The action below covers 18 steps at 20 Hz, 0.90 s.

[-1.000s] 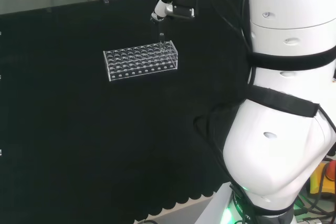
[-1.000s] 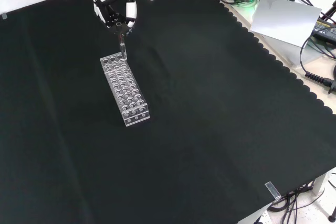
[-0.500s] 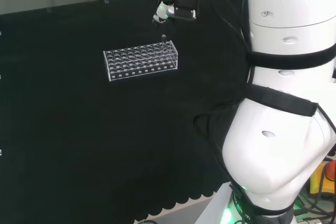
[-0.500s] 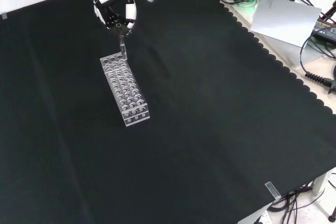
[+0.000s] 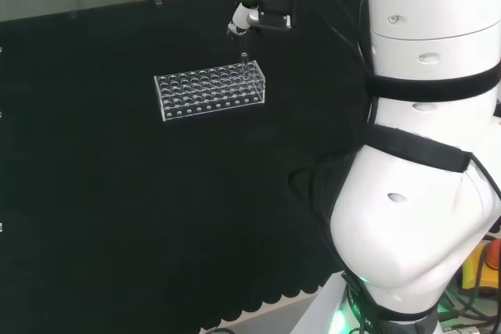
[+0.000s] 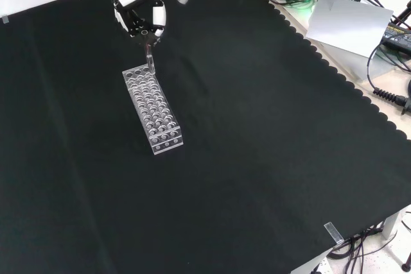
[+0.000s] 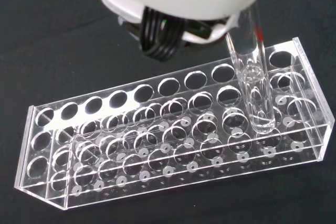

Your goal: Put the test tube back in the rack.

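So the clear plastic test tube rack [image 6: 153, 111] with its rows of round holes sits on the black cloth-covered desk [image 6: 257, 158], toward the upper left in the front view. In the head view the same rack [image 5: 210, 92] lies lengthwise left to right, well out from the arm's big white links [image 5: 427, 154].

The thin clear glass test tube [image 7: 253, 85] is upright over one end of the rack, the end nearest the hand. From the wrist camera you can see its rounded bottom still above the top plate of the rack. In the front view the tube [image 6: 150, 61] is over the far end of the rack, right under the hand.

The black and white hand [image 6: 142, 12] hangs just above that end. Its fingers [image 6: 158, 18] are curled downward around the spot where the tube's top is, but honestly I can't tell whether they actually touch or pinch it. In the head view the hand [image 5: 254, 7] sits just above the rack's right end, with the tube [image 5: 243, 61] below it.
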Tool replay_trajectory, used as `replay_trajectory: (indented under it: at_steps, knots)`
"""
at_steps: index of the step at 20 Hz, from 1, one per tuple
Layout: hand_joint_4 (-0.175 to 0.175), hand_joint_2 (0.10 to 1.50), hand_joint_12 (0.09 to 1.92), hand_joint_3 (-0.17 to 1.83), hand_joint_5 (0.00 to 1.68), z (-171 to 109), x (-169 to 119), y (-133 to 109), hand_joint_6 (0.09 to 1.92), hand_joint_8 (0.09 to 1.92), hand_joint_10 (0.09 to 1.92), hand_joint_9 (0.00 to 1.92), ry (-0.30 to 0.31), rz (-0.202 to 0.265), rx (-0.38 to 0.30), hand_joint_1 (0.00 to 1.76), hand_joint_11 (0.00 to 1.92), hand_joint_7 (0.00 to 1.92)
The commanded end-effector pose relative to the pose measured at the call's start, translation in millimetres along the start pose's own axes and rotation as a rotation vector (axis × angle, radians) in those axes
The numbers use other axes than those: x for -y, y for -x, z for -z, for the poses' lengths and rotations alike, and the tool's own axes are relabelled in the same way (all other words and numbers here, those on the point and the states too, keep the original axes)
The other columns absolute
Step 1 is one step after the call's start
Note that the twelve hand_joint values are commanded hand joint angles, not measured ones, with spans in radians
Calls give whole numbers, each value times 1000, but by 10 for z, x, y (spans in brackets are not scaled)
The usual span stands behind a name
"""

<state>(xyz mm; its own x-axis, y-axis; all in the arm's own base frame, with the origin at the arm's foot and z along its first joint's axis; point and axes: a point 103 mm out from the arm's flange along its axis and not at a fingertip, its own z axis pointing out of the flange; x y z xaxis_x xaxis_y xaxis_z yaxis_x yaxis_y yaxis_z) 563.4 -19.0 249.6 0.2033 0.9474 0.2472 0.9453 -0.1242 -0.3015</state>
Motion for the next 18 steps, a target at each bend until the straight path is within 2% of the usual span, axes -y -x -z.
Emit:
replay_trajectory:
  at_steps: [1, 18]
  knots:
    - [-175, 569, 1081, 684, 1573, -16, -24, 10, 87, 215, 140, 1769, -7, -11, -3, 1239, 1074, 1890]
    - [-175, 569, 1083, 684, 1574, -54, -133, 60, 87, 214, 138, 1769, -9, -25, -6, 1239, 1072, 1889]
